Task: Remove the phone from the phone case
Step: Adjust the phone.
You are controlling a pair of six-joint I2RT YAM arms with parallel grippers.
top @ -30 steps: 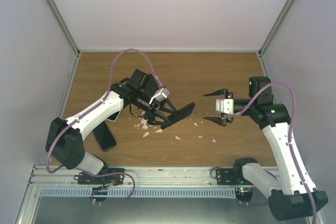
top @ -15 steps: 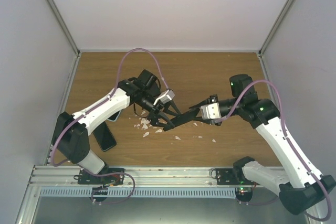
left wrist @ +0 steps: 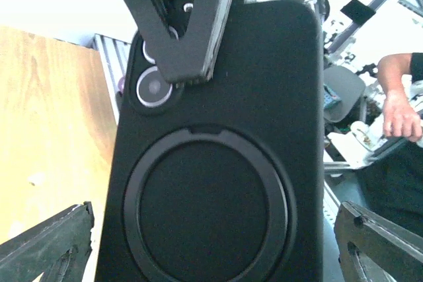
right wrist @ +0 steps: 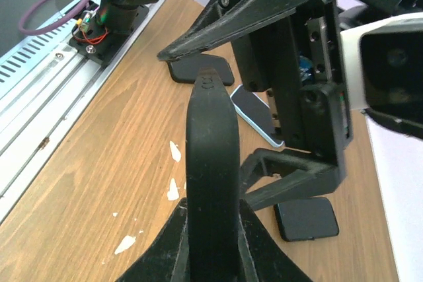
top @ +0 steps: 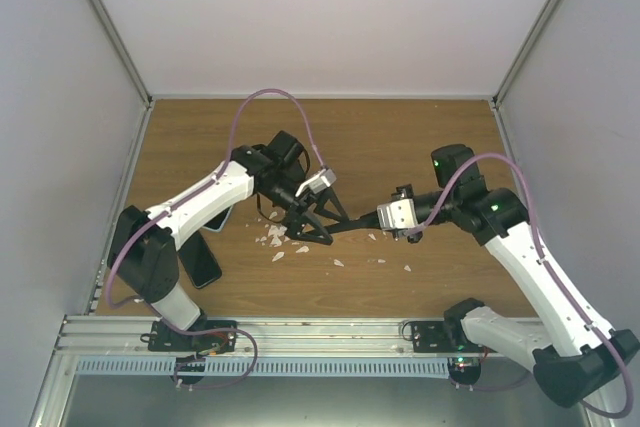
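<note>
Right wrist, right end effector [right wrist: 211, 249] clamping phone case [right wrist: 210, 163]

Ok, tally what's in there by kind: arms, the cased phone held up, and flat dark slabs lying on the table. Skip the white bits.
Robot arms: 2 (left arm, right arm)
Held-up cased phone: 1
Flat dark slabs on the table: 3 (rail-side slab, pale-edged slab, nearest slab)
Total: 6

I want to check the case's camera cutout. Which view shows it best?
Left wrist: the case back fills the frame, lens cutout partly under a finger. Right wrist shows only its edge, pinched in the right gripper. Top external shows just a thin dark sliver.
</note>
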